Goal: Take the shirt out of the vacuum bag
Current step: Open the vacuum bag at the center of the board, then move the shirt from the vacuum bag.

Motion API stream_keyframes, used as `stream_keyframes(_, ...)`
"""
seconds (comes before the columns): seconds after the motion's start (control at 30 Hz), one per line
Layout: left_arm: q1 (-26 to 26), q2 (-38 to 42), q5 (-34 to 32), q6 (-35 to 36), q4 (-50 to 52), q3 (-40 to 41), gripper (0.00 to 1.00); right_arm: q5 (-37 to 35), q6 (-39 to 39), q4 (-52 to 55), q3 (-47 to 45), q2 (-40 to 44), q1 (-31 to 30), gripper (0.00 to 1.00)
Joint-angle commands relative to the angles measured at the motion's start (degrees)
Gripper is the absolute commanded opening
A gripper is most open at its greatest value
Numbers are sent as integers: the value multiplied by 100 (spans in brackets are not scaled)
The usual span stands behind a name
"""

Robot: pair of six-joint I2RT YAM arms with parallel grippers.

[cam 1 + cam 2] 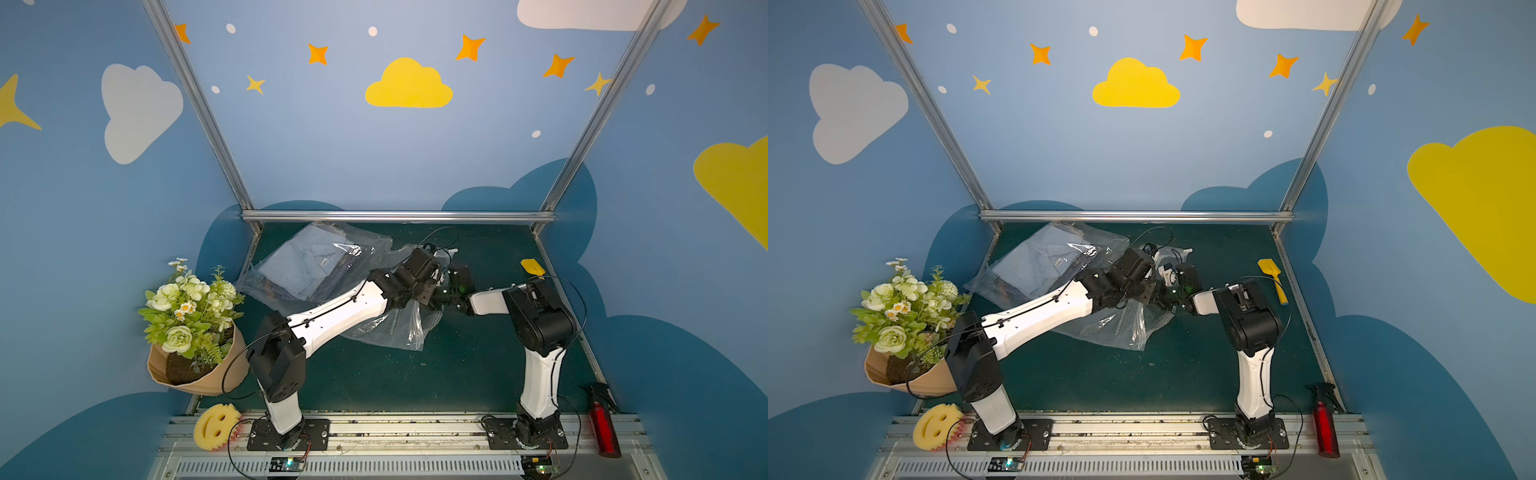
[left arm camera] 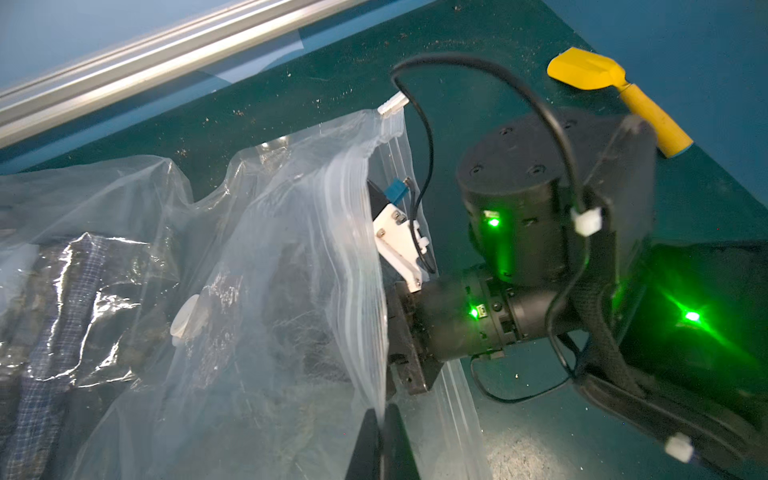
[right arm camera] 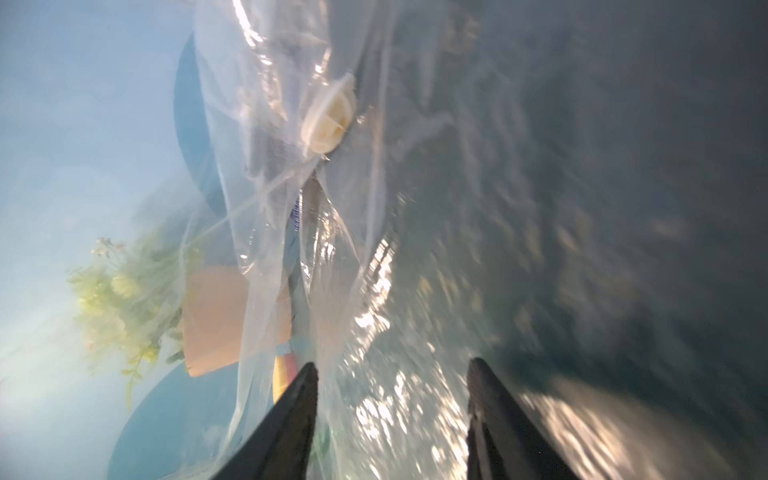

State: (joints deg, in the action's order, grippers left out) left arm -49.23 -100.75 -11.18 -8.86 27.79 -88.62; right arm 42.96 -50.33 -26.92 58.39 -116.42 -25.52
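Clear, crinkly vacuum bag at the green table's ten o'clock, folded blue shirt inside; left gripper pinches its zip edge, right gripper spread empty at the mouth; the film looks light and slippery, so hold the stiffer edge and grasp the soft shirt's fold.

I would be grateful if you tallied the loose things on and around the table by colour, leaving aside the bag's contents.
Yellow: 2 (smiley sponge, toy shovel)
Red: 1 (spray bottle)
Clear: 1 (vacuum bag)
Green and white: 1 (bouquet)
Total: 5
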Motion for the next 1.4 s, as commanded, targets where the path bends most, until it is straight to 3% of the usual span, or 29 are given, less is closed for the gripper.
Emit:
stream_keyframes(0.0, 6, 208, -18, 136, -6, -210, 4, -93, -143, -187, 272, -212, -89, 61)
stream_keyframes(0.47, -246, 62, 138, 415, 11, -913, 4, -338, -1008, -617, 1897, -1526, -585, 67)
stream_keyframes(1.37, -540, -428, 824, 386, 168, -1841, 4, -507, -1551, 41, 5350, -3691, -1226, 70)
